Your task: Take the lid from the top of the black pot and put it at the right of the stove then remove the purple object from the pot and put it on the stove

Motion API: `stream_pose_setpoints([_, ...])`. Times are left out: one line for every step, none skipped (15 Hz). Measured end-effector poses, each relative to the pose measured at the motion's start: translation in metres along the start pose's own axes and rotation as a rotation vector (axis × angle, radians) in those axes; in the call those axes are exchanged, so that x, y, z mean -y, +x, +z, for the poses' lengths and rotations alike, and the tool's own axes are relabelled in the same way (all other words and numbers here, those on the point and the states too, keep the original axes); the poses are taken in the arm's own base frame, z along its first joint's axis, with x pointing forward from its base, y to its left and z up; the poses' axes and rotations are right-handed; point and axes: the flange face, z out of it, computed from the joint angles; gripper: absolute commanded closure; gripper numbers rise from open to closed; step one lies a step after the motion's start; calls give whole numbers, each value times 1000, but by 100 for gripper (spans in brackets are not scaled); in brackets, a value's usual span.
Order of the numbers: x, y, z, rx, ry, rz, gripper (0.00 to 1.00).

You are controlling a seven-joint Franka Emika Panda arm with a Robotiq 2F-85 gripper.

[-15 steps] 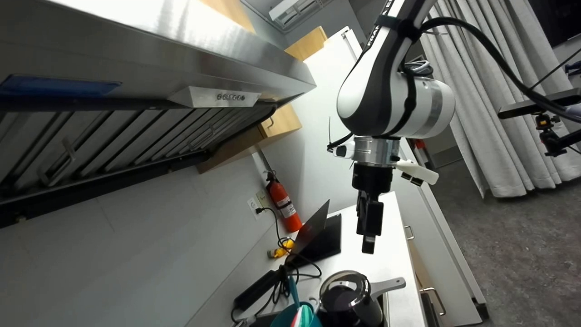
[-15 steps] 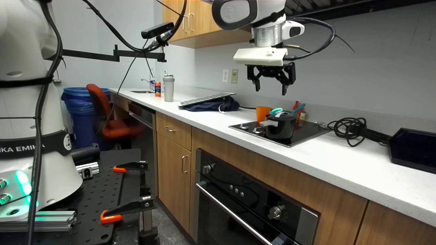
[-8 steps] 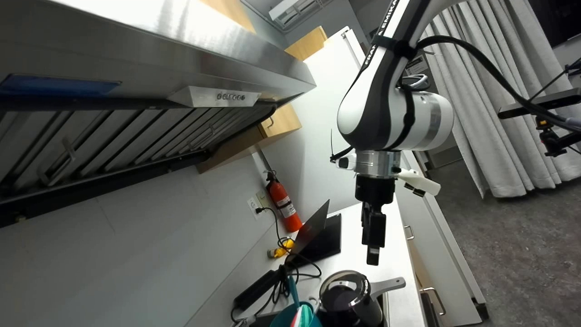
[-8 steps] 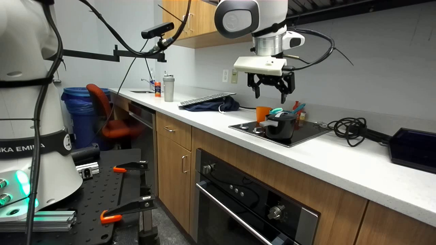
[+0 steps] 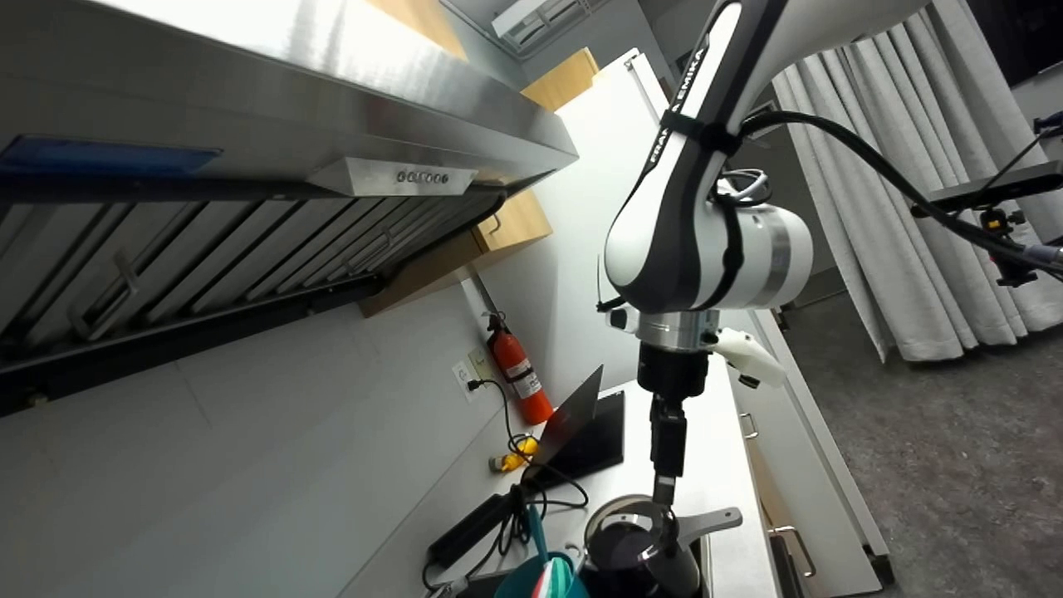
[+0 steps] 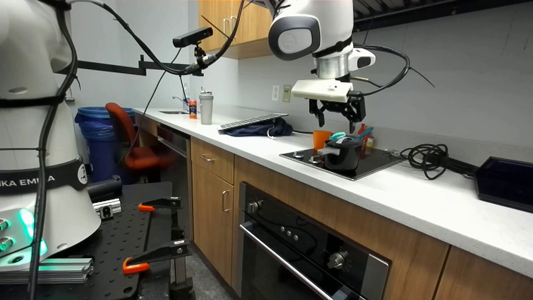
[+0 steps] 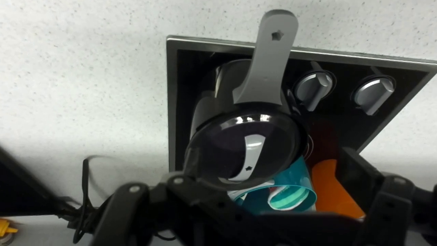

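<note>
The Robotiq gripper, jaws spread wide and clasping nothing, sits lower than a second ago, which I read as the approach to the lid grasp; the Panda arm holds it nearly upright, pointing down. Just below, apart from it, the glassy lid covers the black pot near a front corner of the black stove, close to the front edge of the worktop. The purple object cannot be made out.
</note>
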Motion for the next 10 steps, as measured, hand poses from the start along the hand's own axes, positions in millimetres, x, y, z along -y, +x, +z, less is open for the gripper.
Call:
stream_pose_setpoints([2,2,3,-2,-2,0,0])
stream_pose_setpoints([4,4,7,-4,-3,0,0])
stream_pose_setpoints([6,7,10,-7,-3,0,0])
stream_pose_setpoints([8,9,12,-10,-2,0,0])
stream_pose_setpoints([10,12,14,-15,-1,0,0])
stream_pose_setpoints([12,15,16,-19,1,0,0])
stream_pose_setpoints([13,18,18,-23,2,0,0])
stream_pose_setpoints([14,21,19,-29,0,0,0])
stream_pose_setpoints([15,24,20,-37,-4,0,0])
stream_pose_setpoints([15,26,22,-44,-10,0,0])
